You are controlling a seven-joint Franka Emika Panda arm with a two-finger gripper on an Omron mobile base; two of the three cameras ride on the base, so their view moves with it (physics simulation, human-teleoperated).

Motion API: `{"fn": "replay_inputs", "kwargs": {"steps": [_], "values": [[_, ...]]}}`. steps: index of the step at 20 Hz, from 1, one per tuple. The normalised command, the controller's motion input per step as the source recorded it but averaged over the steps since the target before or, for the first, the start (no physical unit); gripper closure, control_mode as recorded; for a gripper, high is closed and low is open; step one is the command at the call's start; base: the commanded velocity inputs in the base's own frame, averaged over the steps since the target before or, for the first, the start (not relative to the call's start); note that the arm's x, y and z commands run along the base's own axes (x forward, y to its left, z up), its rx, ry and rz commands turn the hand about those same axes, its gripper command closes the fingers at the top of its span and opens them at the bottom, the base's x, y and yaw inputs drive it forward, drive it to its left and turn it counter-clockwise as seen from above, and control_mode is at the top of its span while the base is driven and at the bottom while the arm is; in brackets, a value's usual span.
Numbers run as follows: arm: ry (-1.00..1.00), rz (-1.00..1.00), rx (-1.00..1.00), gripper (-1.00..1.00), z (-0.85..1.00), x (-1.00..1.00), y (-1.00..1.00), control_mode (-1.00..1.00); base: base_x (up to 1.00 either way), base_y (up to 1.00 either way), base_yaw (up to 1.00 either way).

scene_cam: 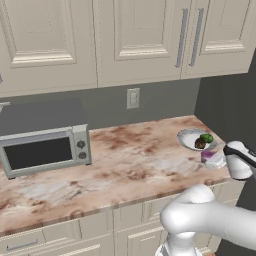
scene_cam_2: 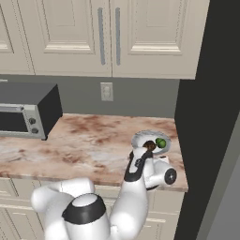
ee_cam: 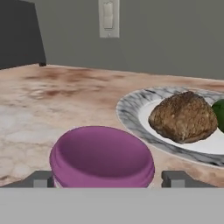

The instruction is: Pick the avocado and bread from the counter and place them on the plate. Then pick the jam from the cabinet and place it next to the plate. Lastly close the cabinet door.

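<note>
the jam is down on the counter just beside the plate, on the plate's near side, toward the counter's front edge. on the plate sit the bread and, right against it, the avocado. that looks like two parts of the task done and the third being finished off.

the gripper has its two dark tips standing at either side of the jar, with a sliver of daylight only between the right tip and the purple wall. so the claw is spread and pinching nothing; the jar rests on its own base.

to do this well, i'd say: leave the tips wide and draw the hand straight back and up, away from the plate, so neither one clips the jar and rolls it into the rim. no sideways sweep; the plate edge is very near. then on to the cabinet door. both base views show those doors looking flush, so which one needs shutting i can't tell from here.

the jar itself is squat and round, purple throughout, smooth and a little glossy, with faint ridges ringing its lower part. in the left base view it's a small purple-and-pale blob next to the plate, half hidden by the white wrist. it's low and wide, so it should sit steady, though it may slide if nudged.
</note>
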Motion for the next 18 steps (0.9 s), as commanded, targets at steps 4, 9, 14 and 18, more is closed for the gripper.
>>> {"fn": "replay_inputs", "kwargs": {"steps": [4,9,14,18], "values": [[-0.06,0.0,0.04,-1.0,0.38,-0.18,-0.01,-1.0,0.0,0.0,0.0],[-0.01,0.0,0.0,-1.0,0.18,-0.12,0.0,-1.0,0.0,0.0,0.0],[0.0,0.01,0.0,-1.0,0.48,-0.45,0.0,-1.0,0.0,0.0,0.0],[-0.02,0.05,-0.07,-1.0,0.54,-0.49,0.03,-1.0,0.0,0.0,0.0]]}}
